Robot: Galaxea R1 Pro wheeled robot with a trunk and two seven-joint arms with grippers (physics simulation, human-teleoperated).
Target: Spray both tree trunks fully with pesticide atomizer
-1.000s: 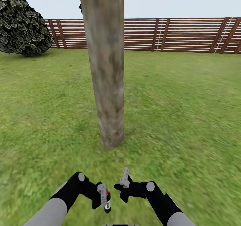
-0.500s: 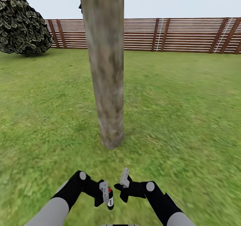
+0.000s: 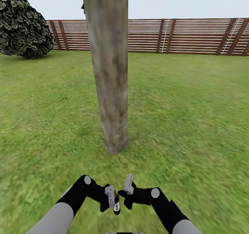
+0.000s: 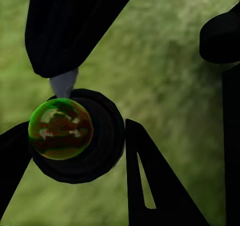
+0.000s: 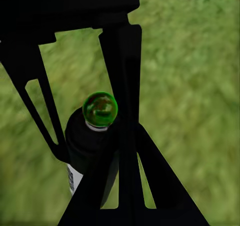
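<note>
A thick, pale grey-brown tree trunk (image 3: 111, 88) rises from the lawn straight ahead of me, leaning slightly. Its crown is cut off by the top of the head view. My left gripper (image 3: 112, 198) is low in front of my body, shut on the pesticide atomizer (image 3: 117, 207), a small black bottle. The left wrist view looks down on the atomizer (image 4: 75, 136) between the two black fingers, with a glossy green ball on its top. My right gripper (image 3: 128, 192) is shut just to the right, close to the bottle, holding nothing. In the right wrist view the atomizer (image 5: 92, 141) stands beyond one right finger (image 5: 127, 186).
Green grass (image 3: 193, 116) spreads all around the trunk. A brown horizontal-slat fence (image 3: 186, 36) closes the far side. A dark, mottled leafy bush (image 3: 22, 26) sits at the far left by the fence.
My left gripper has shifted a little to the right with the atomizer, closer to the right gripper. The right arm and the view are unchanged.
</note>
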